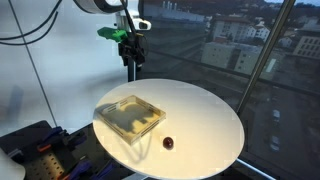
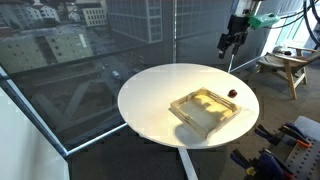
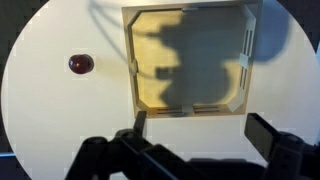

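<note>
My gripper [image 1: 131, 49] hangs high above the far side of a round white table [image 1: 205, 115], open and empty; it also shows in an exterior view [image 2: 230, 45] and in the wrist view [image 3: 200, 130]. A shallow square light wooden tray [image 1: 130, 116] lies on the table, also visible in an exterior view [image 2: 205, 109] and straight below in the wrist view [image 3: 190, 60]. A small dark red round object [image 1: 168, 143] sits on the table beside the tray, apart from it; it shows too in an exterior view [image 2: 231, 92] and in the wrist view [image 3: 80, 64].
Tall windows with a city view surround the table. A wooden chair [image 2: 283, 65] stands behind the table. Equipment with blue and red parts [image 1: 40, 150] sits low beside the table's edge. The table [image 2: 150, 95] has bare surface around the tray.
</note>
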You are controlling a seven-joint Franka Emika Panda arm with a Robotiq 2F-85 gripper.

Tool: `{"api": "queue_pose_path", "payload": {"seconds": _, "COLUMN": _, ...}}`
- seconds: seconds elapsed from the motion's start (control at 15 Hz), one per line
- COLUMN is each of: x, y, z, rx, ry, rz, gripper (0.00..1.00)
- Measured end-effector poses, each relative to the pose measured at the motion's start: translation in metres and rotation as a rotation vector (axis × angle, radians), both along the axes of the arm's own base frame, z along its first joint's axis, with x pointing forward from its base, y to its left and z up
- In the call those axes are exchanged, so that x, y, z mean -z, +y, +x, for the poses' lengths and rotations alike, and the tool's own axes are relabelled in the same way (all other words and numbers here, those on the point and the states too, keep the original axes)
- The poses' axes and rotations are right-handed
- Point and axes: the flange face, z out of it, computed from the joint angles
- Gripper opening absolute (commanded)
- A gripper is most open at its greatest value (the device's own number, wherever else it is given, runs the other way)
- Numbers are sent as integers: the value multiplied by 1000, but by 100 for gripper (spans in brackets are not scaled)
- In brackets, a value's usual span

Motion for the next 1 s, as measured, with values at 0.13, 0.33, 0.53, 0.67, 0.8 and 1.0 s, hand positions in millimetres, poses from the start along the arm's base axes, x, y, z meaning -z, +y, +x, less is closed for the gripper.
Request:
{"api": "queue_pose_path", "payload": {"seconds": 0.13, "x": -7, "y": -2, "z": -3, "rx": -5, "ry": -3, "rz": 1, "gripper": 100}}
{"api": "queue_pose_path", "payload": {"seconds": 0.33, "x": -18, "y": -5, "z": -8, "rx": -14, "ry": -6, "rz": 1, "gripper": 100}}
{"api": "queue_pose_path", "payload": {"seconds": 0.53, "x": -28, "y": -7, "z": -14, "rx": -19, "ry": -11, "rz": 2, "gripper": 100}}
{"api": "queue_pose_path", "payload": {"seconds": 0.67, "x": -35, "y": -8, "z": -17, "rx": -24, "ry": -12, "rz": 3, "gripper": 100}}
{"api": "queue_pose_path", "payload": {"seconds": 0.8, "x": -40, "y": -8, "z": -20, "rx": -28, "ry": -16, "rz": 3, "gripper": 100}}
{"api": "queue_pose_path", "payload": {"seconds": 1.0, "x": -48, "y": -8, "z": -25, "rx": -34, "ry": -22, "rz": 3, "gripper": 100}}
